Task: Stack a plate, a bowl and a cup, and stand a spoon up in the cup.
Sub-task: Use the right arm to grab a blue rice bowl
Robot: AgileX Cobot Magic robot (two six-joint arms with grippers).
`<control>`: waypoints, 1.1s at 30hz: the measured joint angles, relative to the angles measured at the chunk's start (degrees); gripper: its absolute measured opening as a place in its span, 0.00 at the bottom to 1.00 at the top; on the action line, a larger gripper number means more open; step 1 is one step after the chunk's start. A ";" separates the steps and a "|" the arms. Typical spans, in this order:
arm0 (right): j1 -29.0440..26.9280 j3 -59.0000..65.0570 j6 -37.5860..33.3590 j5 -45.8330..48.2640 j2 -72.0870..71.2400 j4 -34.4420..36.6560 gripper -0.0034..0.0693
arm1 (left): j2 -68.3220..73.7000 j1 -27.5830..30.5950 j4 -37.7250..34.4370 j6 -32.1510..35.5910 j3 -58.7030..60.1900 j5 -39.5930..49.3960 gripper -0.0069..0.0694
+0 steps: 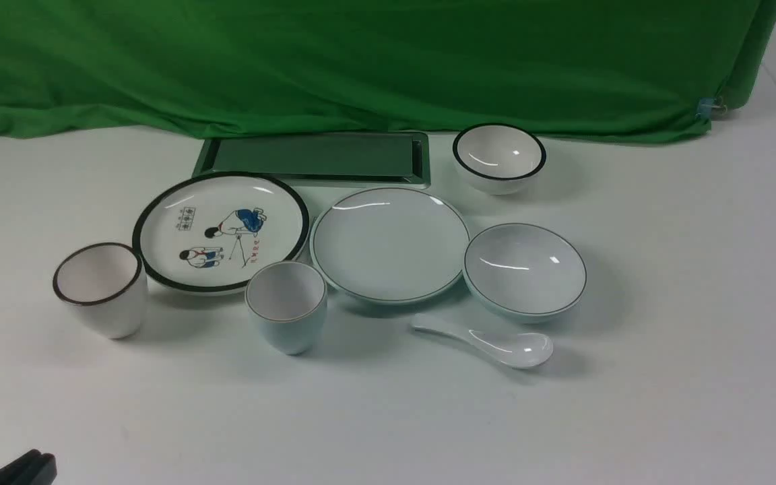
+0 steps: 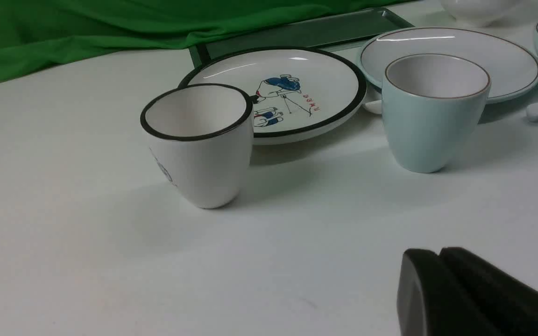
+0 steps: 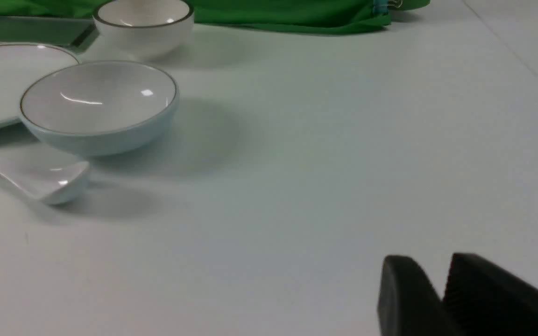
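Observation:
The pale blue-green plate lies at the table's middle. The matching bowl sits just right of it, and the cup stands upright at the plate's front left. The white spoon lies in front of the plate and bowl, its bowl end to the right. My left gripper is shut and empty at the near left corner, well short of the cup. My right gripper is empty, its jaws part open. It is far to the right of the bowl and spoon. It is out of the front view.
A white black-rimmed plate with painted figures lies left of the plate, with a white black-rimmed cup in front of it. A white black-rimmed bowl and a green tray sit at the back, before a green cloth. A second spoon's tip shows between the plates.

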 joint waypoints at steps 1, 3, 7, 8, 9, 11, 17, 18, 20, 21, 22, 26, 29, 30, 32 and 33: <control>0.00 0.00 0.00 0.00 0.00 0.00 0.30 | 0.00 0.00 0.00 0.00 0.00 0.00 0.05; 0.00 0.00 0.00 0.00 0.00 0.00 0.30 | 0.00 0.00 0.00 0.00 0.00 0.00 0.05; 0.00 0.00 0.00 0.00 0.00 0.00 0.31 | 0.00 0.00 0.00 0.00 0.00 0.00 0.05; 0.00 0.00 0.00 0.00 0.00 0.00 0.31 | 0.00 0.00 0.00 0.00 0.00 0.00 0.05; 0.00 0.00 0.08 0.00 0.00 0.00 0.31 | 0.00 0.00 0.19 0.00 0.00 0.00 0.05; 0.00 0.00 0.02 0.00 0.00 0.00 0.31 | 0.00 0.00 0.25 0.00 0.00 0.00 0.05; 0.00 0.00 0.02 0.00 0.00 0.00 0.33 | 0.00 0.00 0.43 0.00 0.00 0.00 0.05; 0.00 0.00 0.02 0.06 0.00 0.00 0.34 | 0.00 0.00 0.49 0.00 0.00 0.00 0.05; 0.00 0.00 0.02 0.06 0.00 0.00 0.34 | 0.00 0.00 0.56 0.00 0.00 0.00 0.05; 0.00 0.00 0.02 0.01 0.00 0.00 0.34 | 0.00 0.00 0.64 0.00 0.00 0.00 0.05; 0.00 0.00 0.02 0.01 0.00 0.00 0.35 | 0.00 0.00 0.69 0.05 0.00 0.00 0.05; 0.00 0.00 0.02 0.01 0.00 0.00 0.36 | 0.00 0.00 0.83 0.05 0.00 -0.13 0.05; 0.00 0.00 0.02 -0.29 0.00 0.00 0.37 | 0.00 0.00 0.83 0.05 0.00 -1.56 0.05; 0.00 0.00 0.02 -0.95 0.00 0.00 0.37 | 0.00 0.00 0.83 0.05 0.00 -3.92 0.05; 0.00 0.00 0.02 -2.66 0.00 0.00 0.37 | 0.00 0.00 0.83 0.05 0.00 -7.07 0.05; 0.00 0.00 0.02 -4.57 0.00 0.00 0.37 | 0.00 0.00 0.95 0.05 0.00 -9.91 0.05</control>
